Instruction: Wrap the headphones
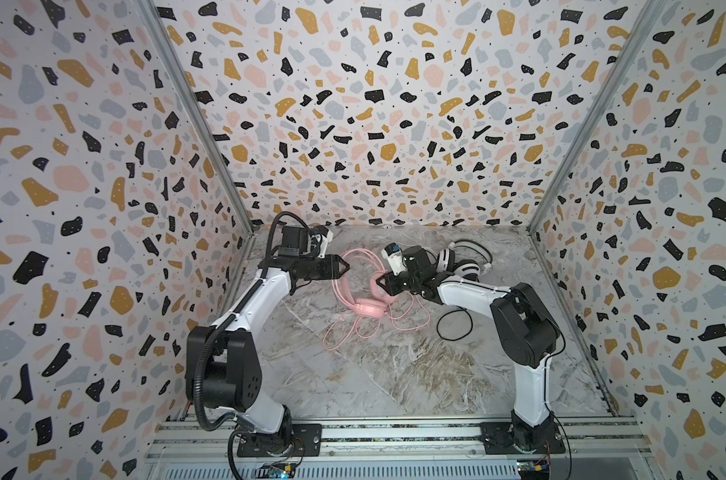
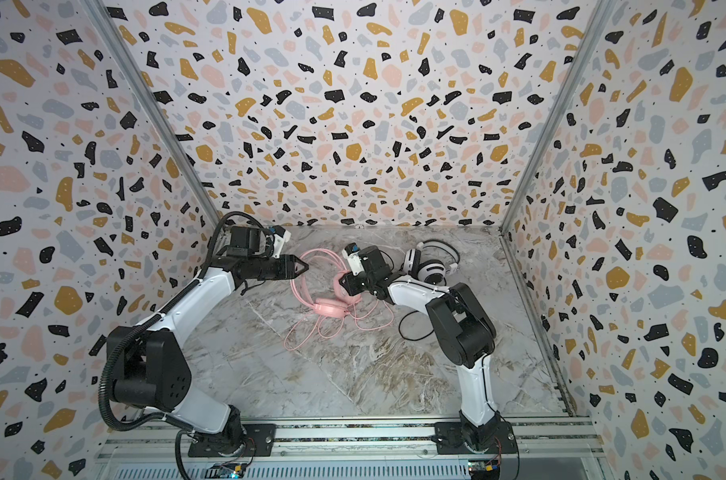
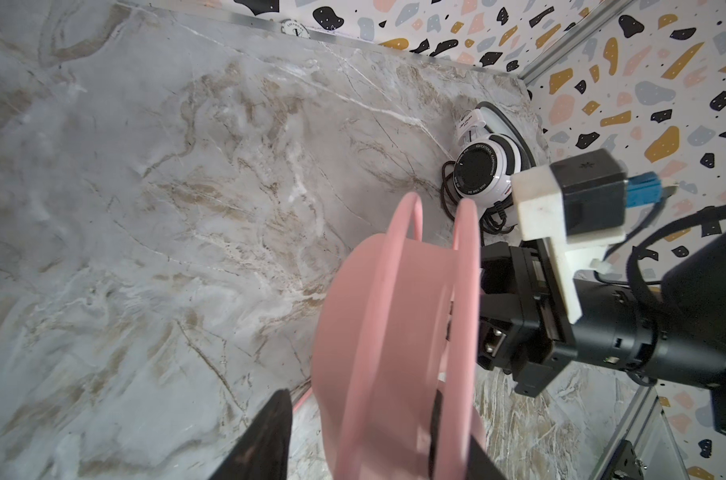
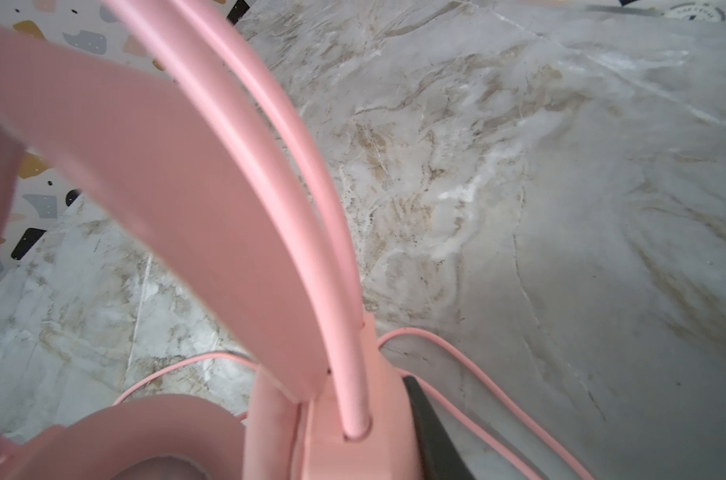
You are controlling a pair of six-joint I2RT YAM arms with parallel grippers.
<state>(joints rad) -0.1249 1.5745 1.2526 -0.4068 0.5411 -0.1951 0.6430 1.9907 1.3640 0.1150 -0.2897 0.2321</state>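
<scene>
Pink headphones (image 1: 369, 309): near the counter's (image 1: 394, 374) back edge, about midway across, with one earcup flat on the counter.
Pink cord (image 1: 340, 332): loose loops in front of that earcup.
White headphones (image 1: 465, 266): back right corner, with the black cord (image 1: 456, 328) trailing forward.
Left gripper (image 1: 346, 266): jaws parted and straddling the pink headband, gripping nothing.
Right gripper (image 1: 380, 282): at the pink yoke. One finger (image 4: 429, 428) lies against it and the other is hidden, so I cannot tell whether it grips.
</scene>
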